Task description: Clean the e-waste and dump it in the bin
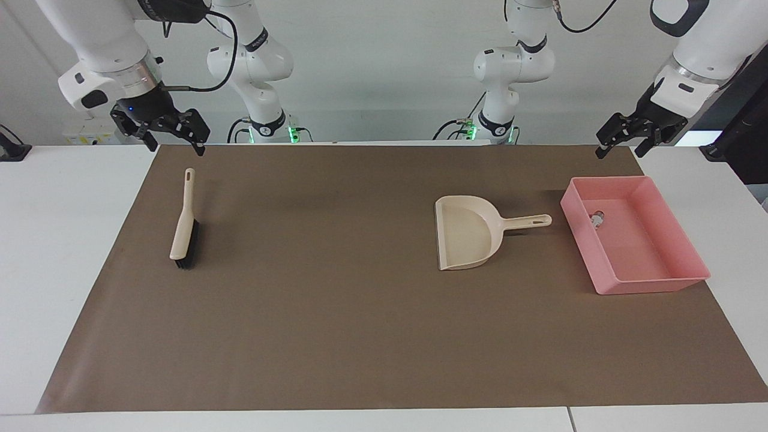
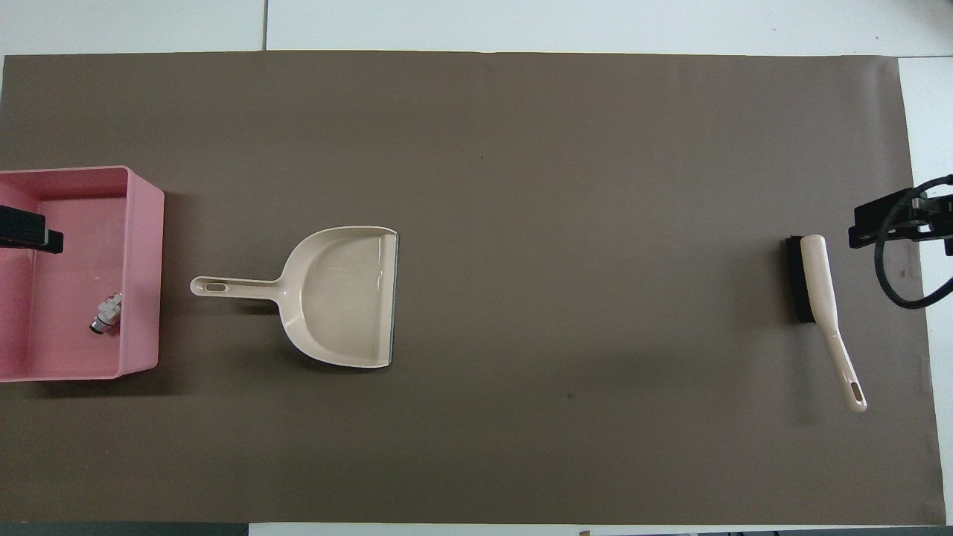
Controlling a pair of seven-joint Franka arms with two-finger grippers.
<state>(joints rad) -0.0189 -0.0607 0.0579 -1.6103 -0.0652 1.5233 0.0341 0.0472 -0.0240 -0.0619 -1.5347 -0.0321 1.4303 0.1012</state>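
Brown matting (image 1: pixel 336 312) is swept clean: e-waste (image 2: pixel 106 313) lies in the pink bin (image 1: pixel 690 273), beside the emptied dustpan (image 1: pixel 468 231). Left gripper (image 1: pixel 618 139) and right gripper (image 1: pixel 174 139) are held spread above, empty.

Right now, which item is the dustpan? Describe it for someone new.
On the brown mat, look beside the pink bin, toward the left arm's end. The dustpan is the beige scoop whose handle points at the bin; the only other beige item, the brush, has black bristles.
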